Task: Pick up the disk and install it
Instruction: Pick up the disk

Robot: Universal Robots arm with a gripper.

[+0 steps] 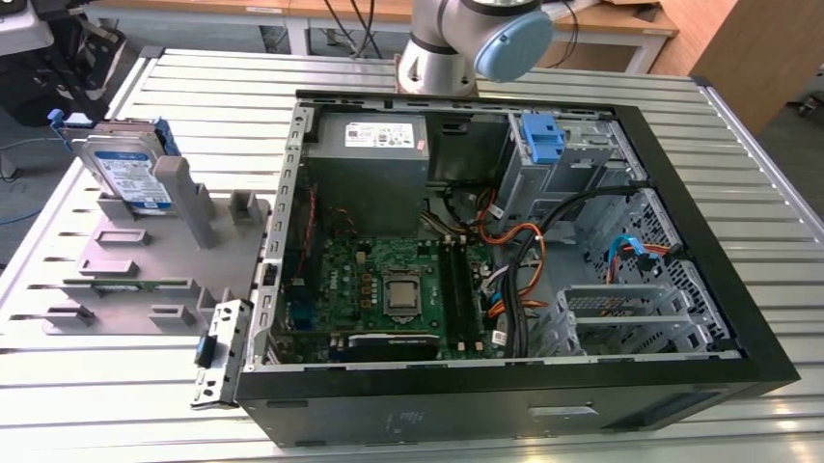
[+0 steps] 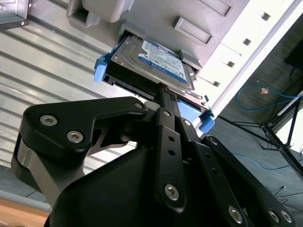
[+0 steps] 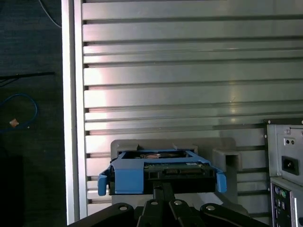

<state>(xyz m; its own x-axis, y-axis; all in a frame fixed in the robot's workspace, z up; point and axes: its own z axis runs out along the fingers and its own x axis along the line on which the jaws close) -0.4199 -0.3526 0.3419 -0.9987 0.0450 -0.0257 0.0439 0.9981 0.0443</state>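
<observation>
Gripper [image 2: 162, 92] fingers pressed together, empty. Ribbed metal table [image 1: 193, 77]; blue cable [image 3: 26, 106] on dark floor. Disk [image 1: 126, 169] stands in a grey holder [image 1: 129, 280] beside the open computer case [image 1: 515, 381].

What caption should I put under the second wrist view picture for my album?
The gripper hovers by the disk, which sits in a grey holder.

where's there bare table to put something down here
Bare table lies between the holder and the exterior view's bottom edge, and beyond the holder beside the case's far corner. A narrow strip runs along the case at the exterior view's right. Crowded: the holder with the disk, and the case's cables.
</observation>
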